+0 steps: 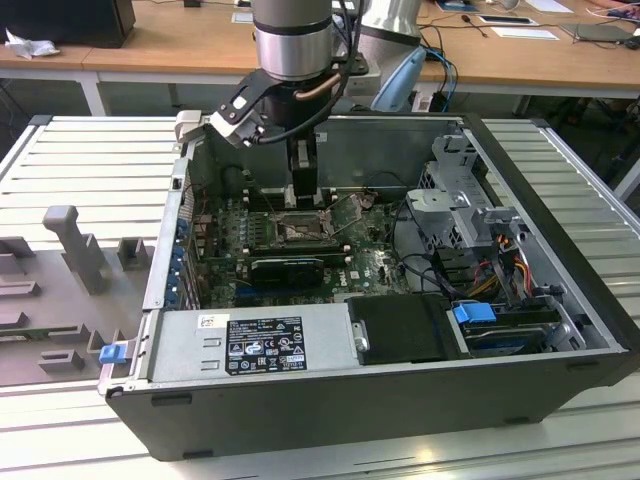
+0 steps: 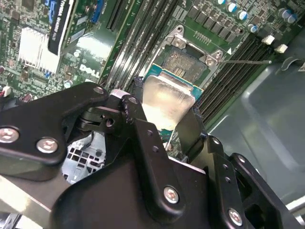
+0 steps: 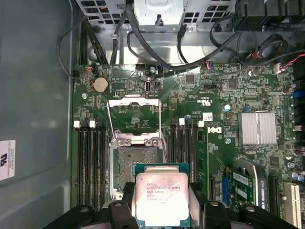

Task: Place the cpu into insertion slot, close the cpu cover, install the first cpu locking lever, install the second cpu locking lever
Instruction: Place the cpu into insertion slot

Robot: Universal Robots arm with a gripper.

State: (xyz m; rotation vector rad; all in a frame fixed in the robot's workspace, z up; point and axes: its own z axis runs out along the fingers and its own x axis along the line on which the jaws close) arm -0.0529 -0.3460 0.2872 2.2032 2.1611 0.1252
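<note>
While my gripper (image 1: 303, 195) clamps cpu (image 3: 162, 198) flat by two edges, insertion slot (image 1: 300, 231) sits close below, 6 o'clock in exterior view, uncovered; cpu cover (image 3: 135, 114) hinged open.

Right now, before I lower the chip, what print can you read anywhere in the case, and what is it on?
"DELL" on the circuit board and "QUADRO" on a card read surely enough to quote.
cpu face: several printed lines, blurred.
Black label on the grey box: white print, too small.
White sticker beside it: too small.
White label on the case wall: blurred.
Circuit board: other white marks, too small.
</note>
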